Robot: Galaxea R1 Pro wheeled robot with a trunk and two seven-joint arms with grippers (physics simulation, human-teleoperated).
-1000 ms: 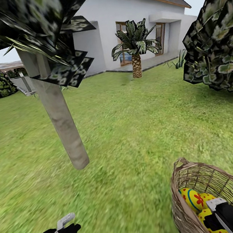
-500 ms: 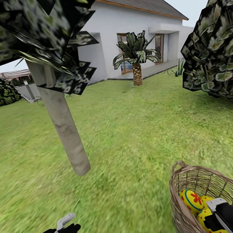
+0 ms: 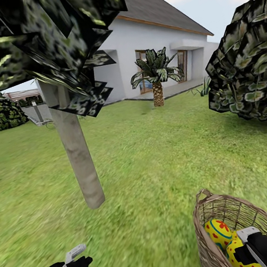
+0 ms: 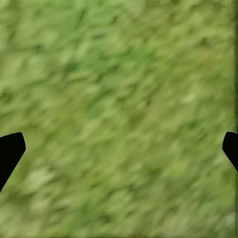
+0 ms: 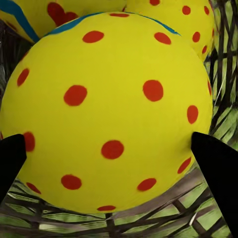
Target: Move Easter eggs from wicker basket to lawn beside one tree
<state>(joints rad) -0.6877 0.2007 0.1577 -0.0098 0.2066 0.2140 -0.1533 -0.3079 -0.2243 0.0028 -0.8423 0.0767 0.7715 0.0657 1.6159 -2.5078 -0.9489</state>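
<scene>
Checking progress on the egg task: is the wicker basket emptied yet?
Not emptied. Yellow Easter eggs lie inside the wicker basket, the right gripper straddling one.

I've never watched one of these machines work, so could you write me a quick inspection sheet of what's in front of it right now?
Surface: the lawn, mottled green grass.
Job's things: the wicker basket sits on the grass; patterned yellow Easter eggs lie inside. The tree with a pale trunk stands nearby.
Clutter: nothing seen.
End effectors: the right end effector is inside the basket, fingers either side of a red-dotted egg; grip cannot be told. The left end effector hovers open over grass.
Cables: nothing seen.
Surroundings: white house, short palm, dark bush.
</scene>
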